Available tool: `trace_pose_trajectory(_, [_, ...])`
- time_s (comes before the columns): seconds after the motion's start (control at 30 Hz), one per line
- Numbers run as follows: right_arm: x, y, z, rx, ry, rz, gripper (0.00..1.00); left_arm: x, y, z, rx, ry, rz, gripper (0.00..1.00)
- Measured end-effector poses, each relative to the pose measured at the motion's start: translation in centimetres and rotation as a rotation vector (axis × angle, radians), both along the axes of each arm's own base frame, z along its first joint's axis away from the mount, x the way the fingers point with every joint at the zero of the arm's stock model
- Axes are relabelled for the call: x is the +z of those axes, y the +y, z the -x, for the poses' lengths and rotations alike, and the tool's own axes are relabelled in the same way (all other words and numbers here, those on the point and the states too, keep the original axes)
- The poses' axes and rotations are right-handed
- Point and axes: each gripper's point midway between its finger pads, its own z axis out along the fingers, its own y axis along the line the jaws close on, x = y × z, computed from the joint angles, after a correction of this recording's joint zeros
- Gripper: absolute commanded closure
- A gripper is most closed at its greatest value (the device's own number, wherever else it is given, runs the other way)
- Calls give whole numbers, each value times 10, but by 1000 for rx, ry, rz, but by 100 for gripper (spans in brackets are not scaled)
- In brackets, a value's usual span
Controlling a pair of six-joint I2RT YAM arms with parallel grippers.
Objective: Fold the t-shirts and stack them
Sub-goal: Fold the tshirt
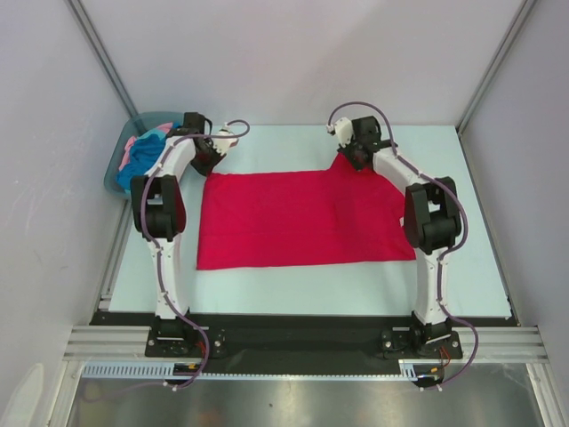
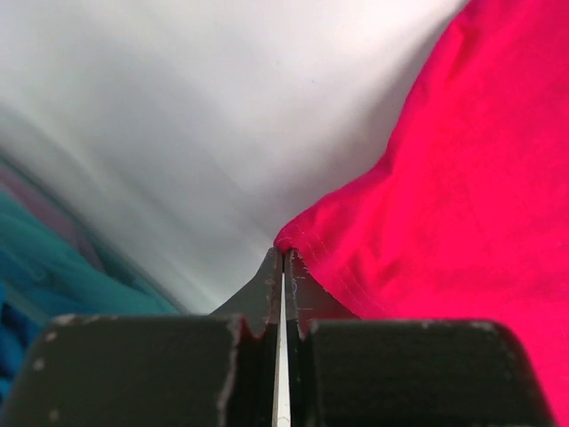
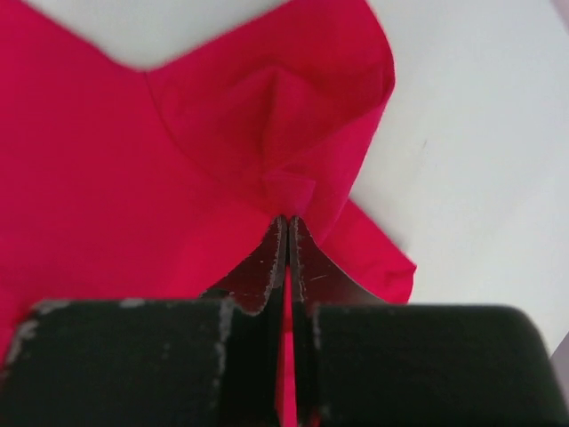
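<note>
I count four t-shirts: one crimson-red cloth t-shirt at the centre, and one turquoise cloth t-shirt, one blue cloth t-shirt and one pale pink cloth t-shirt, all at ten o'clock. I count one grey-teal plastic tub and one pale table. There are two white-and-black arms, the left arm at seven o'clock and the right arm at five. There are two black grippers, the left gripper at eleven and the right gripper at one.
</note>
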Motion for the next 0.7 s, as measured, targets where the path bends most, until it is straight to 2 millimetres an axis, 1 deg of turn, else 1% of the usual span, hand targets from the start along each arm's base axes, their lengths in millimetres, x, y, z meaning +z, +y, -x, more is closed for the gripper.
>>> trace_pose_trajectory(0.07, [-3, -12, 9, 15, 33, 8, 100, 5, -1, 2, -1, -6, 0, 100])
trace_pose_trajectory(0.13, [-1, -26, 16, 22, 51, 14, 100, 9, 0, 4, -2, -12, -1, 100])
trace_pose_trajectory(0.23, [9, -46, 25, 33, 64, 19, 100, 13, 0, 8, -9, -15, -6, 100])
trace_pose_trajectory(0.37, [22, -63, 37, 55, 79, 26, 100, 12, 1, 12, -18, -9, -15, 100])
trace_pose_trajectory(0.5, [21, -62, 51, 112, 127, 18, 100, 7, 2, 16, -22, 1, -21, 100])
trace_pose_trajectory(0.6, [12, -57, 66, 165, 193, 14, 100, 4, 2, 21, -23, 16, -23, 100])
trace_pose_trajectory(0.7, [3, -56, 80, 208, 247, 22, 100, 7, 2, 23, -29, 12, -25, 100])
